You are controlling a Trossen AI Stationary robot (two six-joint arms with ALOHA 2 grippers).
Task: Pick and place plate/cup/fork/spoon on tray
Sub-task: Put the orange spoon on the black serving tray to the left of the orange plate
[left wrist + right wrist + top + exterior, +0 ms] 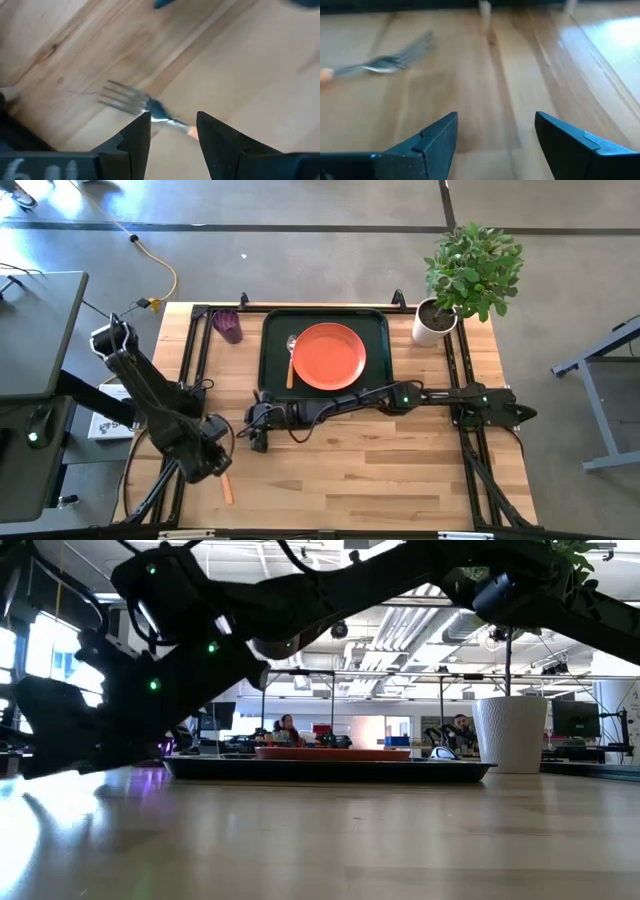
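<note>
The fork lies flat on the table, its orange handle (227,488) showing at the near left. In the left wrist view its tines (122,97) point left. My left gripper (172,120) is open above it, one finger on each side of the fork's neck; it also shows in the high view (215,458). My right gripper (258,435) is open and empty just right of it, and sees the fork (385,61) ahead. The coral plate (328,356) and the spoon (291,360) lie on the dark tray (275,330). The purple cup (228,326) lies on the table left of the tray.
A white pot with a green plant (440,320) stands at the table's far right corner and shows in the low view (510,735). Bare wood lies between the tray and the near edge. People sit in the room behind the table.
</note>
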